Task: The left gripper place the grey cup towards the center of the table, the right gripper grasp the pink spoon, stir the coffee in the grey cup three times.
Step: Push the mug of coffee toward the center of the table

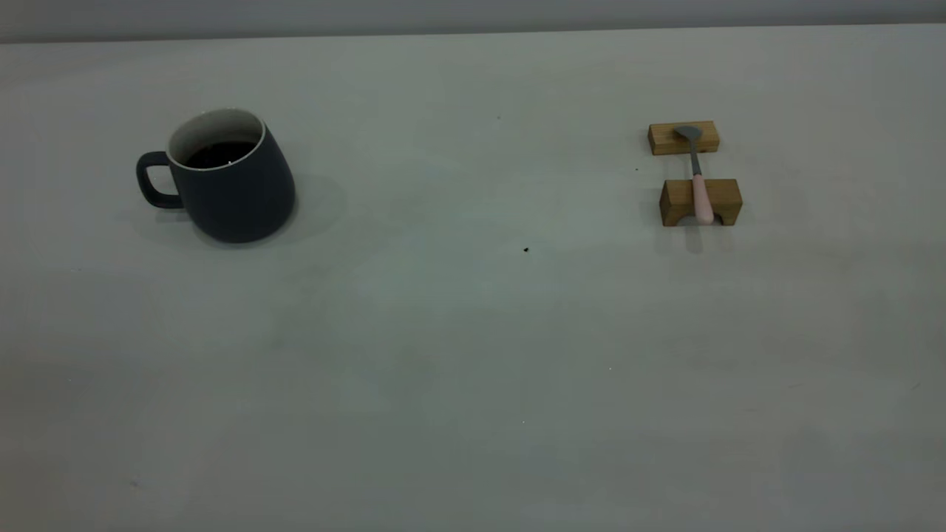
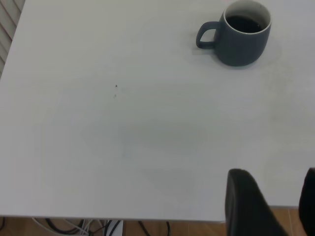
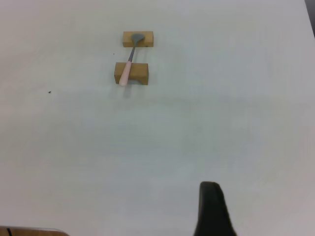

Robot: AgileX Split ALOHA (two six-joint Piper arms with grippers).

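Exterior camera: raised, facing across desk (image 1: pixel 473 369) toward far edge, mid distance; mug (image 1: pixel 229 181) at its left, spoon (image 1: pixel 698 185) on two wood blocks (image 1: pixel 701 203) at its right; no arms in frame.

Left wrist camera: high over near desk edge, angled down, far from mug (image 2: pixel 242 33); own dark jaws at frame edge; floor and cables past desk edge.

Right wrist camera: likewise high, far from spoon (image 3: pixel 128 66) and blocks (image 3: pixel 132 73); one dark jaw at frame edge.

Exterior shares mug with left wrist, spoon and blocks with right wrist. Wrist views share only bare desk.
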